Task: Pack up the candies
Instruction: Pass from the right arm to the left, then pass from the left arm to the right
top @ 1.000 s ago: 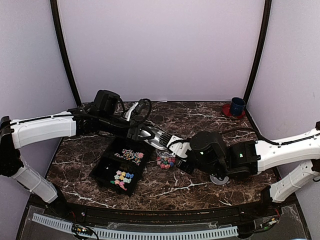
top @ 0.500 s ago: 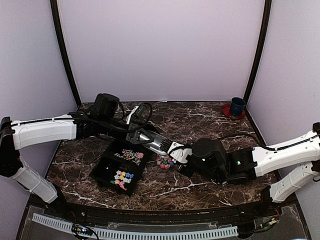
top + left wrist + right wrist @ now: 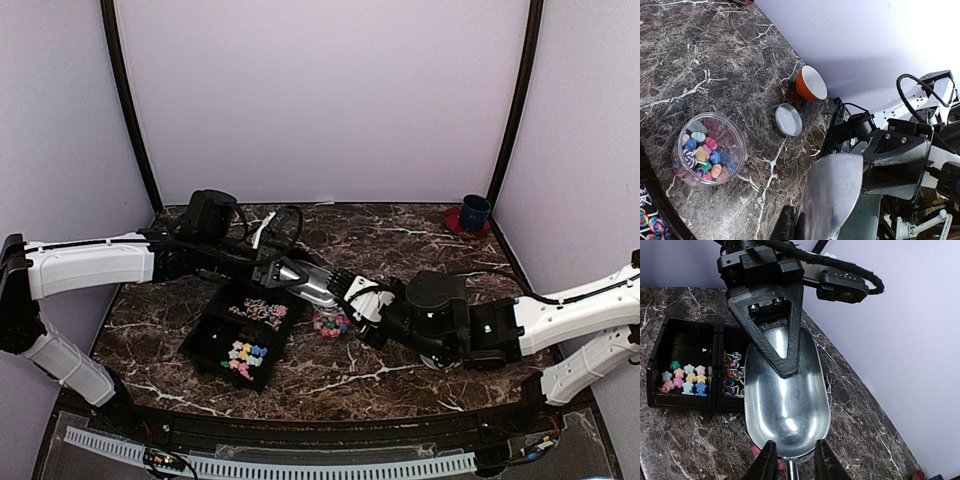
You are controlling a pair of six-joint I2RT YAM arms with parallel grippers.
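My left gripper (image 3: 285, 272) is shut on the wall of a metal scoop (image 3: 315, 286), which it holds above the table. In the right wrist view one left finger (image 3: 771, 315) lies inside the empty scoop (image 3: 785, 395). My right gripper (image 3: 792, 462) is open, its fingers on either side of the scoop's thin handle, and it also shows in the top view (image 3: 352, 294). The candies (image 3: 702, 156) fill a small clear jar (image 3: 330, 323) below the scoop. Star candies (image 3: 685, 378) and lollipops (image 3: 732, 376) lie in the black tray (image 3: 205, 335).
A round metal lid (image 3: 788, 120) and an orange bowl (image 3: 810, 83) lie right of the jar, under my right arm. A blue cup on a red saucer (image 3: 470, 214) stands at the back right corner. Purple walls close in the table.
My left gripper has held the scoop in place. My right arm has shifted, and its fingers now sit at the scoop's handle end.
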